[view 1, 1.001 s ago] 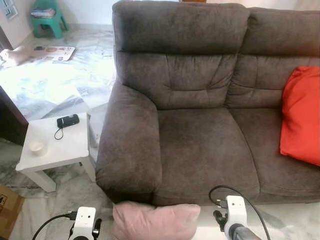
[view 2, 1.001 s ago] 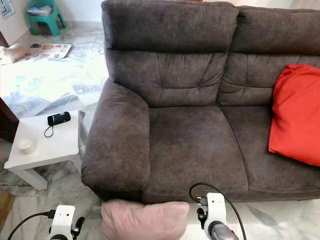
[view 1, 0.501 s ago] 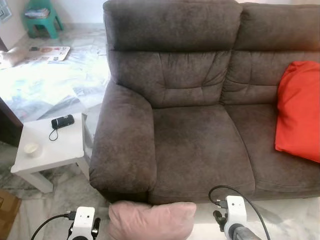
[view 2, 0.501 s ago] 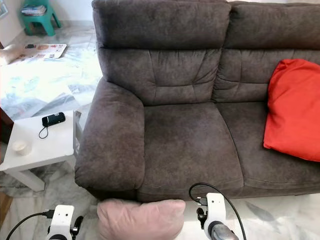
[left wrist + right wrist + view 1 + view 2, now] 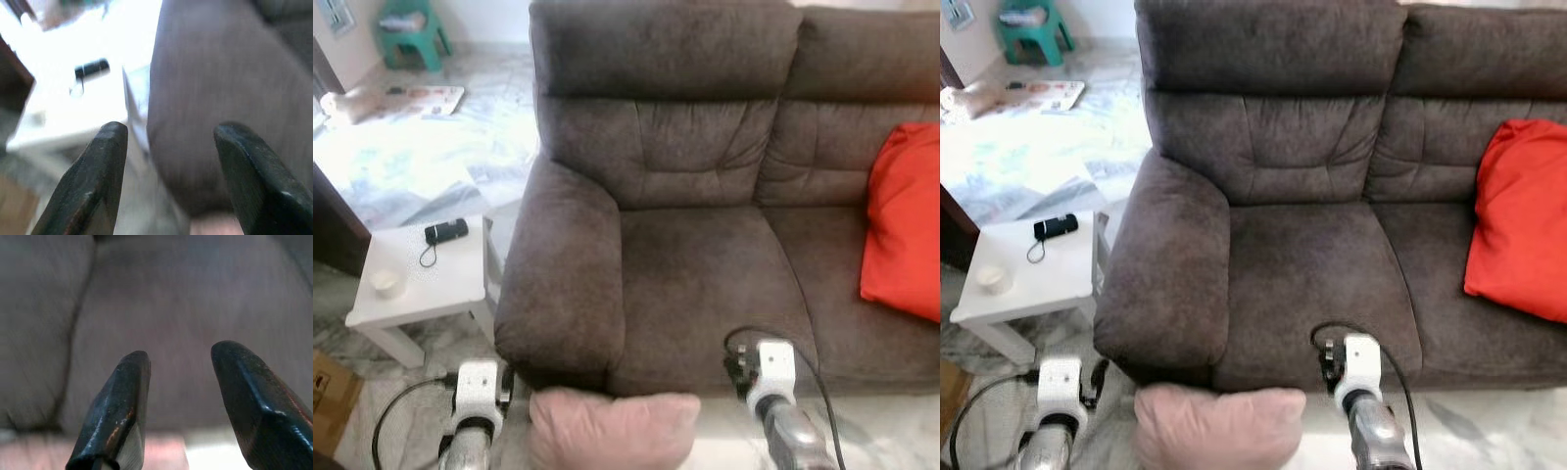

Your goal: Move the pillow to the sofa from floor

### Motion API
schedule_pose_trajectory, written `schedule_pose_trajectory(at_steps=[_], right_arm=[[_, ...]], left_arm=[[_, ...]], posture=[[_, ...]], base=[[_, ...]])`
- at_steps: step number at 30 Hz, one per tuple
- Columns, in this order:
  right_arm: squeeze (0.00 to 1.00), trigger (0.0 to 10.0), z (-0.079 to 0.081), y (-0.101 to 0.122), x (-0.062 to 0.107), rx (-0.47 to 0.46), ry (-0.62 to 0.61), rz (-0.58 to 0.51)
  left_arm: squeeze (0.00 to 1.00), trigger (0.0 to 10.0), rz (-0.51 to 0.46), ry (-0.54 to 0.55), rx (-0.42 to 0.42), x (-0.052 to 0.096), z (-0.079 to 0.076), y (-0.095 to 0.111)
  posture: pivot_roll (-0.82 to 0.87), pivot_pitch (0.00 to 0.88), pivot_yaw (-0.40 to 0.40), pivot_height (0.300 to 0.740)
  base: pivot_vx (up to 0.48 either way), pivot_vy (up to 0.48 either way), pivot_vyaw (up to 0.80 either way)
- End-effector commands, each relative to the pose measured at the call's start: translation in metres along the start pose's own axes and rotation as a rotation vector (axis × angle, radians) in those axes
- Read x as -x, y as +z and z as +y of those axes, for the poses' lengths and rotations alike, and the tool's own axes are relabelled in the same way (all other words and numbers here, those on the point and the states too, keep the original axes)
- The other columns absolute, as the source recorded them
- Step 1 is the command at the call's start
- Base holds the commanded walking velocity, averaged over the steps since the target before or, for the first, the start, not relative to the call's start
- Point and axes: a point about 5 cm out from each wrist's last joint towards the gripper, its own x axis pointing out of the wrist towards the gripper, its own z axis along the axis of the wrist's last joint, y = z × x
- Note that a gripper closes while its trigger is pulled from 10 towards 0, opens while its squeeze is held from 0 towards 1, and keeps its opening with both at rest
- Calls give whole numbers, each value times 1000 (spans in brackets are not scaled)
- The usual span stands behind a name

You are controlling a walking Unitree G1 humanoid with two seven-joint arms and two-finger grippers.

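A pale pink pillow sits low in the eye views, just before the front edge of the brown sofa, between my two arms. My left arm's white wrist block is at the pillow's left side and the right one is at its right. The left gripper is open, pointing at the sofa's armrest, with a pink pillow edge low in that view. The right gripper is open too, facing the seat cushion, again with the pink edge below.
A red cushion leans at the sofa's right end. Left of the armrest stands a small white side table holding a black device and a small white cup. A green stool and papers lie on the far floor.
Both wrist blocks have moved up and forward towards the sofa's front edge. The pillow stays low between them. The camera has shifted slightly.
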Motion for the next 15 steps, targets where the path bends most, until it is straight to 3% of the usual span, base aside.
schedule_pose_trajectory(at_steps=[1, 5, 11, 15], right_arm=[[0, 10000, 2, 15, -3, -24, 6, -87], [0, 10000, 10, 48, -9, -6, 27, -257], [0, 10000, 22, 93, -4, 39, 69, -482], [0, 10000, 34, 111, 1, 48, 96, -567]], left_arm=[[0, 10000, -59, -6, 13, -2, -3, 12], [0, 10000, -193, -48, -28, -9, -11, 42], [0, 10000, -351, -22, 2, -13, -10, 86], [0, 10000, -376, -66, -20, -11, -17, 95]], posture=[[60, 75, -30, 740], [62, 56, -30, 740], [67, 25, -25, 740], [55, 0, -16, 740]], base=[[0, 0, 0], [0, 0, 0], [0, 0, 0], [0, 0, 0]])
